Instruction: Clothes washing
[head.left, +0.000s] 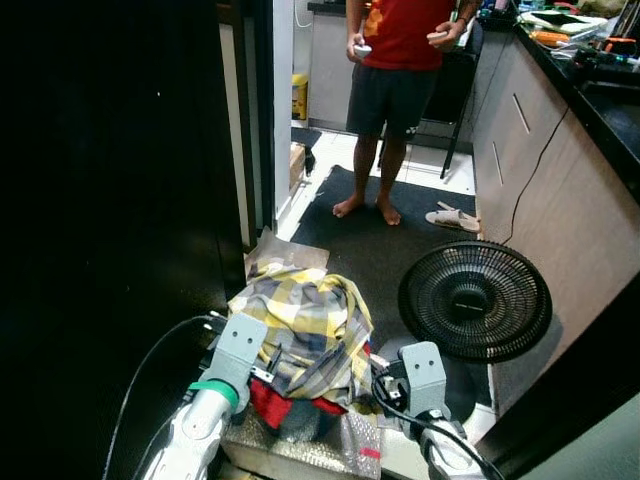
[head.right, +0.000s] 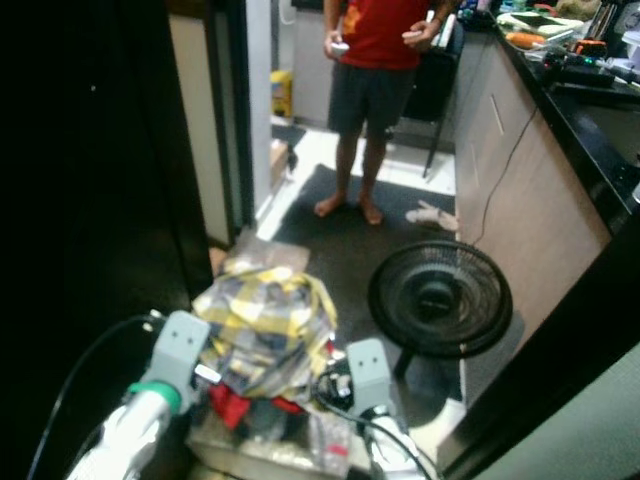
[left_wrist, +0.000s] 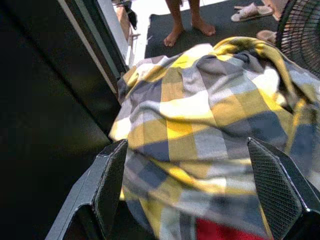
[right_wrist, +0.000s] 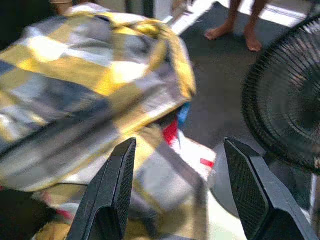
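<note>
A heap of clothes topped by a yellow plaid shirt (head.left: 305, 325) sits on a box beside a black fan (head.left: 474, 300). The left gripper (left_wrist: 192, 192) and right gripper (right_wrist: 177, 192) hover over it, fingers spread wide. A barefoot person (head.left: 395, 60) stands on the dark mat (head.left: 380, 245) by the counter (head.left: 590, 90).

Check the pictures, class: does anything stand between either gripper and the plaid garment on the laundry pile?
Nothing visible does. The left gripper and right gripper flank the plaid garment, jaws open; the fan stands off to the right.
</note>
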